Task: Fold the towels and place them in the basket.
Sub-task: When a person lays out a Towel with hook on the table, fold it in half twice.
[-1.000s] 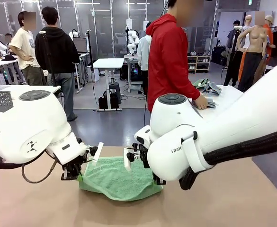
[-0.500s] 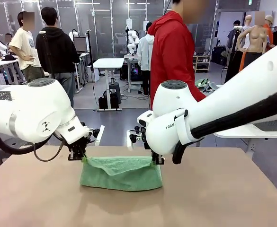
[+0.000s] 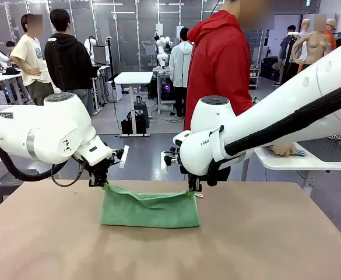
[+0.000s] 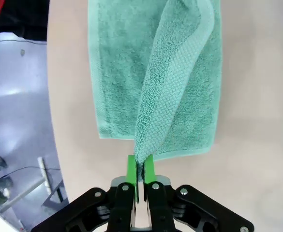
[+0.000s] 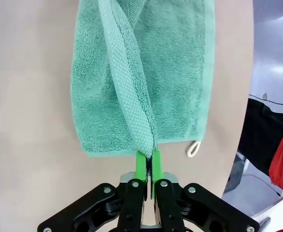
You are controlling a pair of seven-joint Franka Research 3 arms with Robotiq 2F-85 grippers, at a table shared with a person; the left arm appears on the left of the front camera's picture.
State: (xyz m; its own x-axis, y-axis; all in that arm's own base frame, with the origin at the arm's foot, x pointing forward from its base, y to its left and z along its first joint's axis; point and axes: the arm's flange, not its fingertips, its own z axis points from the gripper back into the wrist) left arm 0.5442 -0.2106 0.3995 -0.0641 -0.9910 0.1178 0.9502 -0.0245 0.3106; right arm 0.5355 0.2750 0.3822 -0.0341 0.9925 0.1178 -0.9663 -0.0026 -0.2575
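As the front view has it, the mint-green towel (image 3: 150,211) lies toward the far edge of the smooth tan table (image 3: 275,245) — a soft rectangle, doubled over, its top edge sagging between two raised corners. At the left corner the left gripper (image 3: 105,185) pinches the cloth, at the right corner the right gripper (image 3: 192,190) does the same, fingers pressed tight on terry. A person in a red jacket (image 3: 220,64) stands behind the table.

Over to the left wrist view: green pads (image 4: 131,166) clamped on a bunched ridge of towel, the looped weave plain to see, the flat layer spread on the table beneath.

Right wrist view now — green pads (image 5: 140,162) squeezed on a twisted fold with a woven border band, and a small white loop tag (image 5: 193,148) pokes out at the towel's near corner.
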